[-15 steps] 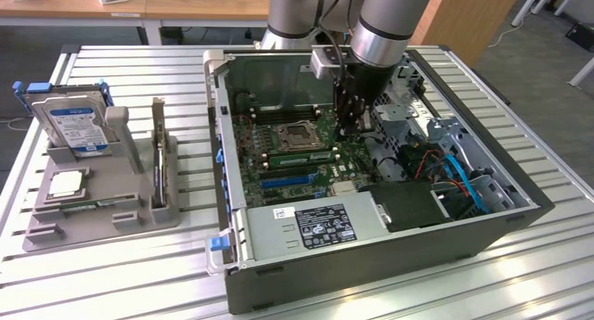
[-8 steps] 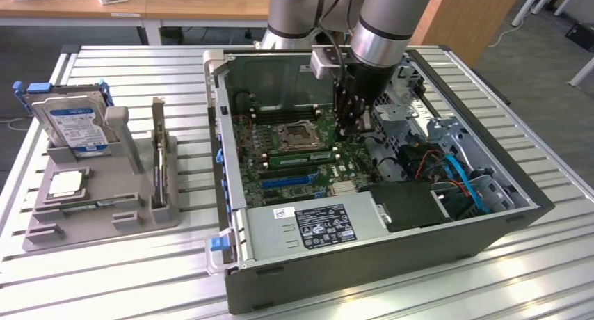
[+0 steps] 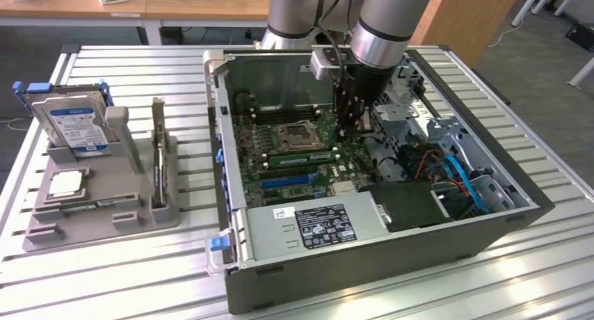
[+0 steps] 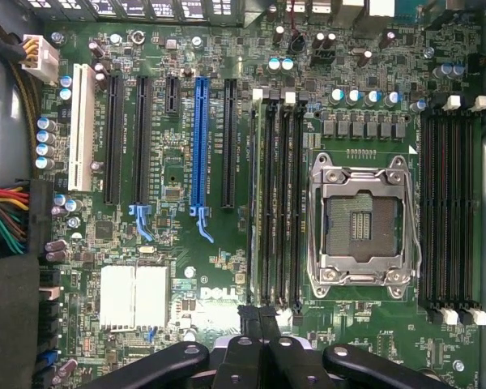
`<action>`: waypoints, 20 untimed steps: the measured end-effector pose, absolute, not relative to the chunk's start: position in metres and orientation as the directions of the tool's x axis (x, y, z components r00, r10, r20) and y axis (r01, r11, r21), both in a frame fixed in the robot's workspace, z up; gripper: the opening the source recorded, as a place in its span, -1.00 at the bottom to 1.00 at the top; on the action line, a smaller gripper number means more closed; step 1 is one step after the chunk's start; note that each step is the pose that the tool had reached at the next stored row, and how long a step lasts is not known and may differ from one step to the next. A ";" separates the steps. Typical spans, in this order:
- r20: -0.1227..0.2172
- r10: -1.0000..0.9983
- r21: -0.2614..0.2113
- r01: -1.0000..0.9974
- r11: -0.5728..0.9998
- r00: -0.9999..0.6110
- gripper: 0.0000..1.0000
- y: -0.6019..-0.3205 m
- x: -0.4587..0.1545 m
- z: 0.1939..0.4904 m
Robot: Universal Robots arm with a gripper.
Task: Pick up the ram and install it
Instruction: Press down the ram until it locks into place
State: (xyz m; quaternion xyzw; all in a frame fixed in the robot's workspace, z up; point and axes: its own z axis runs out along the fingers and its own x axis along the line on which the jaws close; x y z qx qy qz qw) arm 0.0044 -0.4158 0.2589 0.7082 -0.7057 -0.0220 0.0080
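Slatted metal table (image 3: 111,278), open computer case (image 3: 371,264) lying on it, grey parts holder (image 3: 93,226) just beside

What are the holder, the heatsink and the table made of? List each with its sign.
Holder: likely plastic, matte grey, moulded rounded edges.
Heatsink: likely aluminium, pale silvery fins.
Table: metal, probably aluminium, ribbed silver slats with a soft sheen.

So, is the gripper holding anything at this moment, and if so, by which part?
It cannot be told. The gripper is shut, its tips over the memory slots beside the CPU socket; whether they pinch anything is unclear.
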 end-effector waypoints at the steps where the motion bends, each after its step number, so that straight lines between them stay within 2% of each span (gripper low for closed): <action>1: -0.020 -1.000 0.042 -0.999 -0.004 0.003 -0.79 -0.416 0.004 0.259; 20: -0.020 -1.000 0.042 -0.999 -0.004 0.003 -0.79 -0.416 0.004 0.256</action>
